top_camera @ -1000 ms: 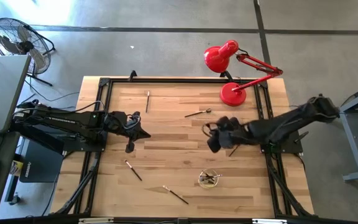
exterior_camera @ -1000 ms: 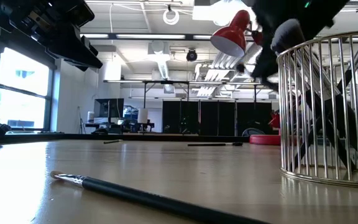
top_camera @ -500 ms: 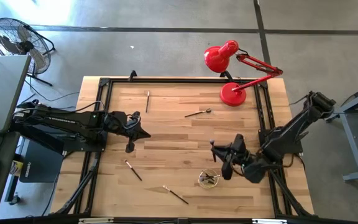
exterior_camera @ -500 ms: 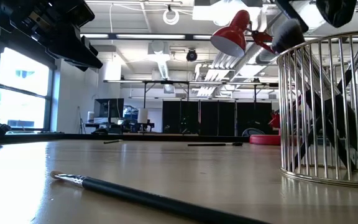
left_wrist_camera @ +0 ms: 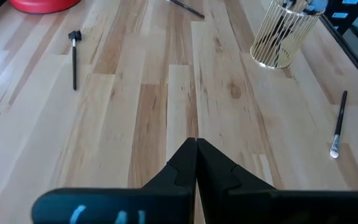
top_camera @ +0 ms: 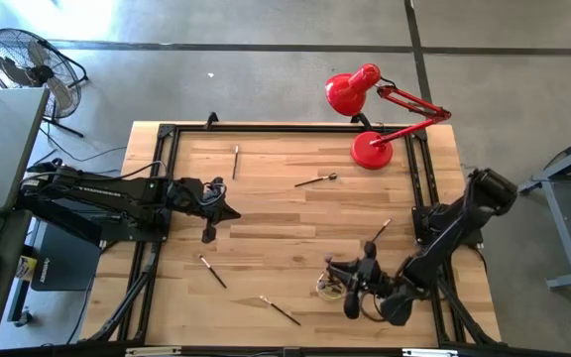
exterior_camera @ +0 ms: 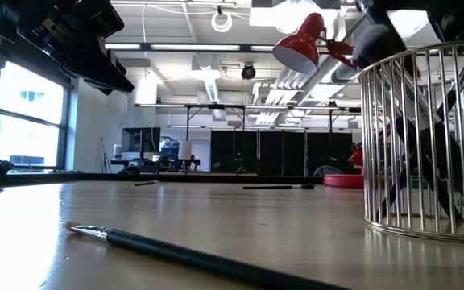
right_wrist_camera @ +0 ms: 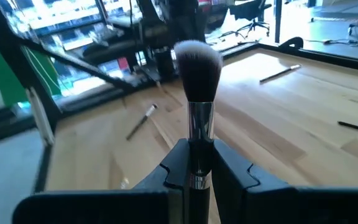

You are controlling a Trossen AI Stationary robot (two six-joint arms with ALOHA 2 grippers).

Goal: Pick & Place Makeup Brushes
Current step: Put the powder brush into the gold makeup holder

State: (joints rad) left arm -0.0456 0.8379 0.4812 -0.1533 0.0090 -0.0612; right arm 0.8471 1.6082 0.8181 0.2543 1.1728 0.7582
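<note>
1. I am holding my right claw point(top_camera: 349, 294) well above the near part of the surface point(top_camera: 266, 213), just beside the wire holder point(top_camera: 332, 286), and it is pinching a fluffy-tipped makeup brush point(right_wrist_camera: 197, 93) upright by its handle.
2. I am resting my left claw point(left_wrist_camera: 196, 163) over the left-middle of the surface, pressed together on nothing.
3. The holder is already carrying several brushes point(left_wrist_camera: 288, 18), so part of the sorting is done; from the overhead view I am not able to count them, as they are tangled together.
4. I am judging the brush in my right claw to be the next one going in, since it is sitting right by the rim and not yet released.
5. Loose brushes are still lying on the surface: one near the far edge point(top_camera: 235, 161), one by the red lamp point(top_camera: 316, 179), one beside the right frame rail point(top_camera: 379, 232), and two toward the near-left point(top_camera: 212, 271) point(top_camera: 279, 309).
6. So I am roughly partway: five loose ones are remaining, plus the one in hand.
</note>
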